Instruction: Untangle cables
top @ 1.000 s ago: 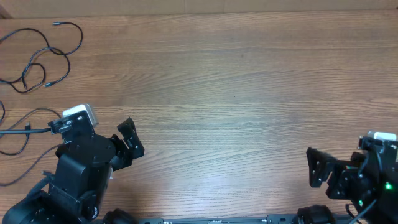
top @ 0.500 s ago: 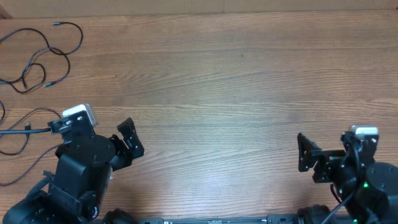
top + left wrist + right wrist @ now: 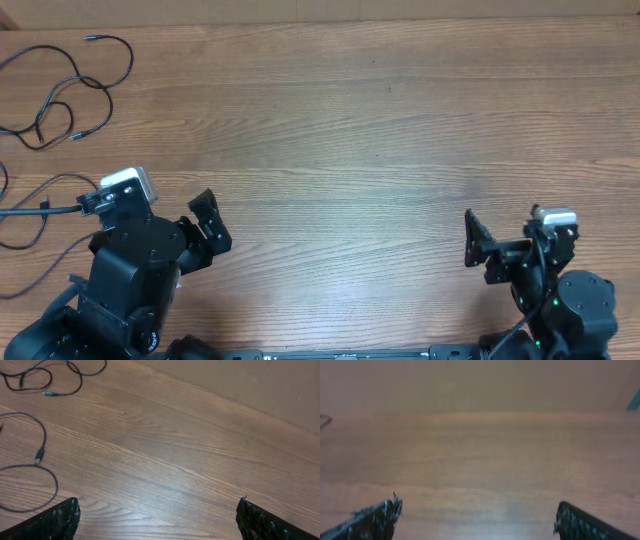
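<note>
The cables lie at the table's far left. One thin black cord makes loose loops at the back left corner. A second cord with a small plug curves beside my left arm. In the left wrist view the looped cord is at the top left and the plugged cord is at the left edge. My left gripper stands open over bare wood, right of the cords. My right gripper is open near the front right, far from them. A sliver of cord shows in its blurred view.
The wooden table stretches between the two arms. A plain wall rises behind its far edge. Both arm bases sit at the front edge.
My right arm has swung left and its gripper now sits further toward the table's middle. The left arm and the cords have not moved.
</note>
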